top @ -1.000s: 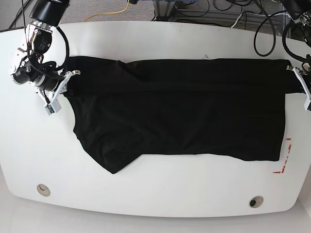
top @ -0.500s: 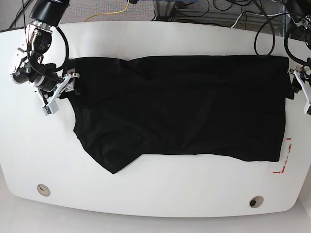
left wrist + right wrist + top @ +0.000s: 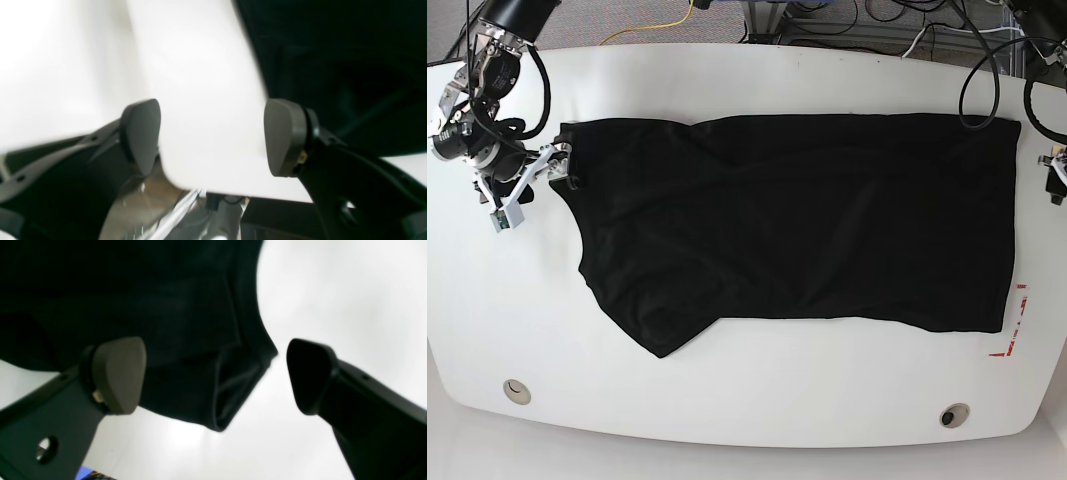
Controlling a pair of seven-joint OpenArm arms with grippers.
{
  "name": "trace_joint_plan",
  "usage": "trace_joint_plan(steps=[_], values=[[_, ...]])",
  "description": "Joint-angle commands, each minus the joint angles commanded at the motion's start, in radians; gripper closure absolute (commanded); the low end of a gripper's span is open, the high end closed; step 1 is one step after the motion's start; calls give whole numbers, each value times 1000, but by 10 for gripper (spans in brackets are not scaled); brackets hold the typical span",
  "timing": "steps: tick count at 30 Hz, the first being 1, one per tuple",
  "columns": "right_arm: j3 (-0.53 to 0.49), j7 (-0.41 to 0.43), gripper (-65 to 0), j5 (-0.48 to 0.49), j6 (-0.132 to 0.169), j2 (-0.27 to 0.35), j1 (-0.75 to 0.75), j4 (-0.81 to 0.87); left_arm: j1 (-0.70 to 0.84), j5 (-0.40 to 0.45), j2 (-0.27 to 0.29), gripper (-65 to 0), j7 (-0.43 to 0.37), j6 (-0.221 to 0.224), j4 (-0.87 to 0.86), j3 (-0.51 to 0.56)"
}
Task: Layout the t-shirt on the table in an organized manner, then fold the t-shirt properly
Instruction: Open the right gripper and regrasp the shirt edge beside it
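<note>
The t-shirt (image 3: 797, 220), plain black, lay spread flat across the middle of the white table (image 3: 747, 420), its long straight edge running along the far side and a pointed flap of cloth reaching toward 7 o'clock. The right gripper (image 3: 527, 185) stood at 9 o'clock of the cloth, beside the shirt's upper corner; in the right wrist view its jaws were wide apart, with a folded, rounded corner of the shirt (image 3: 213, 383) lying between the two pads (image 3: 116, 373), touching neither. The left gripper (image 3: 210, 136) was at 3 o'clock, at the table's edge and barely inside the base view; in its wrist view the jaws were likewise apart, over bare white tabletop (image 3: 200, 83), with the shirt's edge (image 3: 333, 66) just beside the pad nearest the cloth. A red rectangle marking (image 3: 1012, 330) sat near the shirt's 4 o'clock corner, and two round grommet holes (image 3: 954, 415) lay along the near edge
</note>
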Motion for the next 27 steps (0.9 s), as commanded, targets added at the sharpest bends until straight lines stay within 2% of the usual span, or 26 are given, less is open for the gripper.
trace_joint_plan(steps=[5, 9, 14, 17, 20, 22, 25, 27], values=[[25, 41, -650, -5, 2, -6, -31, -3, 0, -2, 11, -453, -31, 0, 0, -8], [-26, 124, -650, -6, 2, 0, -54, -51, 8, 5, 68, -453, -121, 0, 3, -11], [-95, 236, -650, -9, 2, 6, -58, -137, 21, 6, 94, -451, -189, 0, 5, -12], [-126, 296, -650, -57, 2, 20, -58, -173, 25, 8, 100, -444, -233, 0, 5, -12], [-158, 359, -650, -121, 3, 18, -57, -192, 28, 8, 118, -401, -285, 0, 5, -12], [-173, 397, -650, -170, 23, 18, -57, -198, 28, 18, 127, -371, -310, 0, 5, -12], [-175, 408, -650, -242, 67, 17, -51, -212, 28, 43, 141, -354, -311, 0, 5, -9], [-175, 414, -650, -285, 67, 15, -48, -216, 28, 48, 152, -356, -311, 0, 5, -9]])
